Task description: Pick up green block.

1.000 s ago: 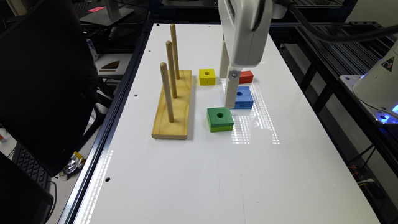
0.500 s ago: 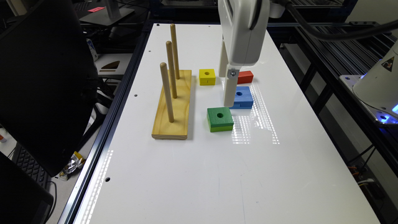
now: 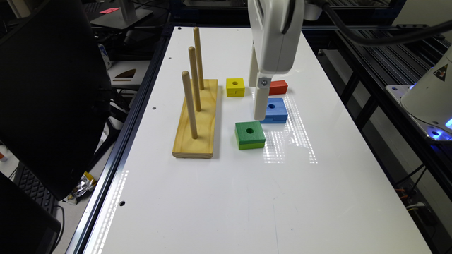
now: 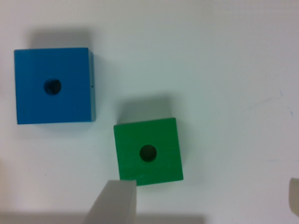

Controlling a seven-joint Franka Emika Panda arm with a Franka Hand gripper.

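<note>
My exterior camera high over the table (image 3: 219, 197) end, wrist camera straight down, close, both sharing green block (image 3: 249, 134) and blue block (image 3: 275, 110)

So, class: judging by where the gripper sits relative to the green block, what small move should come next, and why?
Probably a small sideways shift to centre the open gripper over the green block before descending. In the wrist view one fingertip overlaps the block's edge; the block lies untouched on the table.
</note>
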